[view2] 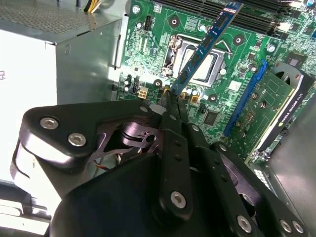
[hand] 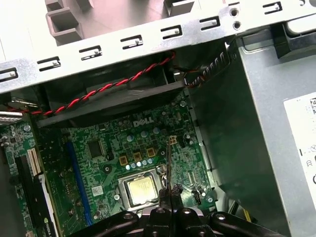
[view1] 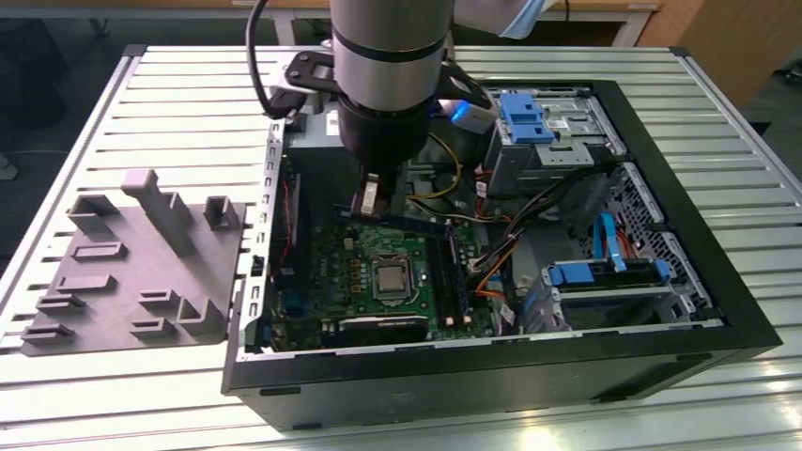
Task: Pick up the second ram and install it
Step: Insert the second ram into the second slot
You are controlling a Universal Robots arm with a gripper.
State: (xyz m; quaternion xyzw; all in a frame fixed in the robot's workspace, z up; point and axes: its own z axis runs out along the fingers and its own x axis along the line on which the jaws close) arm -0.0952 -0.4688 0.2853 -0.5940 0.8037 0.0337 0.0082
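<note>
Your arm (view1: 389,47) is a smooth silver-grey cylinder that ends in a black wrist section (view1: 376,132), and a thick black cable (view1: 257,56) loops down alongside it. In the second wrist view you see matte black linkage plates (view2: 74,133) with rounded corners, fastened by bright silver socket-head screws (view2: 178,199), narrowing to slim dark jaws.

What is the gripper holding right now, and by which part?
The second ram, pinched at one long edge by the gripper, over the motherboard.
</note>
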